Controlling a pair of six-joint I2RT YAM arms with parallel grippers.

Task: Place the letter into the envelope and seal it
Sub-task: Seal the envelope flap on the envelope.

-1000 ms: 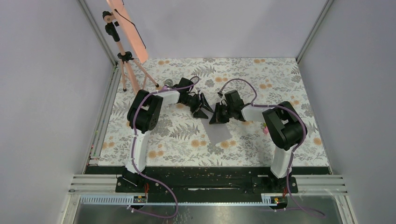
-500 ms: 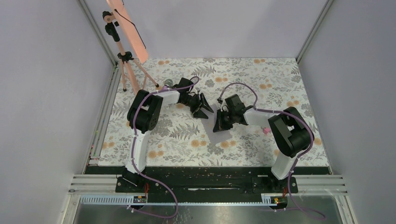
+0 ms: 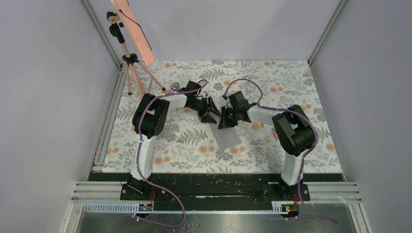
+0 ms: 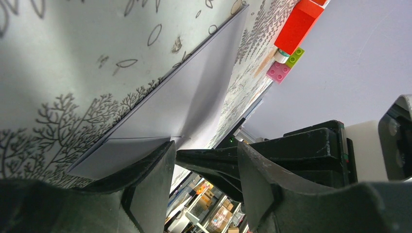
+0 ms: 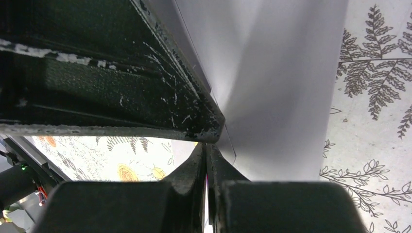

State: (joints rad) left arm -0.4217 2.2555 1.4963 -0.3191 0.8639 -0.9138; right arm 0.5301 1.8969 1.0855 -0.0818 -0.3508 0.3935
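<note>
The grey-lilac envelope (image 3: 229, 137) lies flat on the floral table cover, between the two arms. It fills the middle of the left wrist view (image 4: 189, 97) and the right wrist view (image 5: 277, 82). My left gripper (image 3: 212, 112) is open at the envelope's far end, one finger (image 4: 148, 182) low over its edge. In the left wrist view (image 4: 204, 170) nothing is held between its fingers. My right gripper (image 3: 224, 122) is shut, its tips (image 5: 206, 148) down at the envelope's far edge, right beside the left gripper's finger (image 5: 121, 82). The cream letter is not in view.
A tripod (image 3: 129, 65) with an orange panel stands at the back left. A red brick (image 4: 297, 24) and a pink brick (image 4: 278, 72) lie on the cover beyond the envelope, on the right. A small round object (image 3: 175, 87) sits near the left arm.
My right gripper slid toward the near end of the envelope half a second ago and has come back to its far edge. The left arm has not moved.
</note>
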